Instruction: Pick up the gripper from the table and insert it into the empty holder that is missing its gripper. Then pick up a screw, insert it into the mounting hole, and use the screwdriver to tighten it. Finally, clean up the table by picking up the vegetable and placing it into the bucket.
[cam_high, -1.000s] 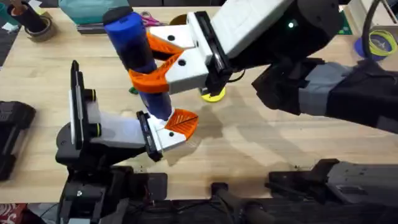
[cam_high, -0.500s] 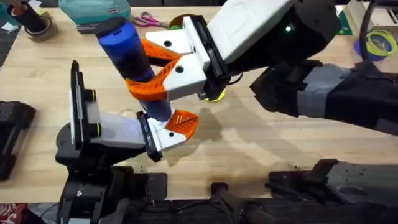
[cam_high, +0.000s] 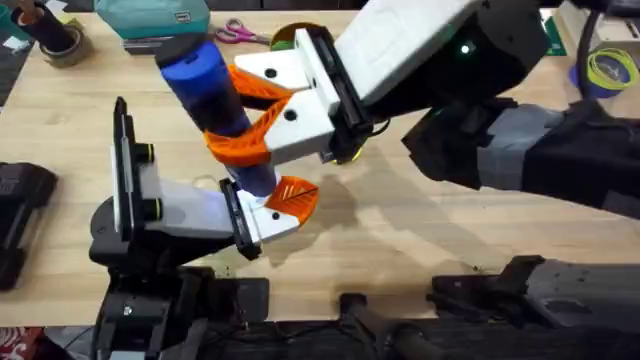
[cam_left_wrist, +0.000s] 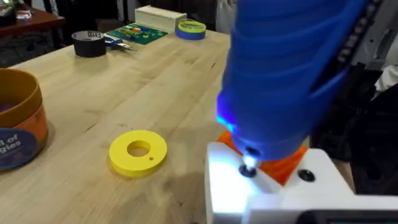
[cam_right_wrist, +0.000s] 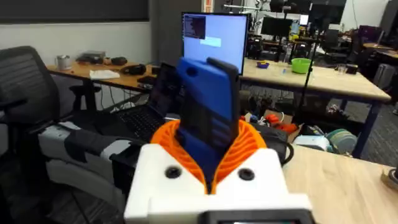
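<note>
Though cluttered, wood table (cam_high: 420, 240).

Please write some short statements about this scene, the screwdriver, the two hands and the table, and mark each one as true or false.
1. The right hand holds the blue screwdriver. True.
2. The screwdriver lies flat on the table. False: it stands nearly upright, its tip down on the white bracket of the left hand.
3. A blue light glows at the screwdriver's lower end. True, seen in the left wrist view.
4. The yellow ring-shaped disc sits inside the bucket. False: it lies flat on the wooden table, beside the bucket.
5. Pink-handled scissors lie on the table. True.
</note>
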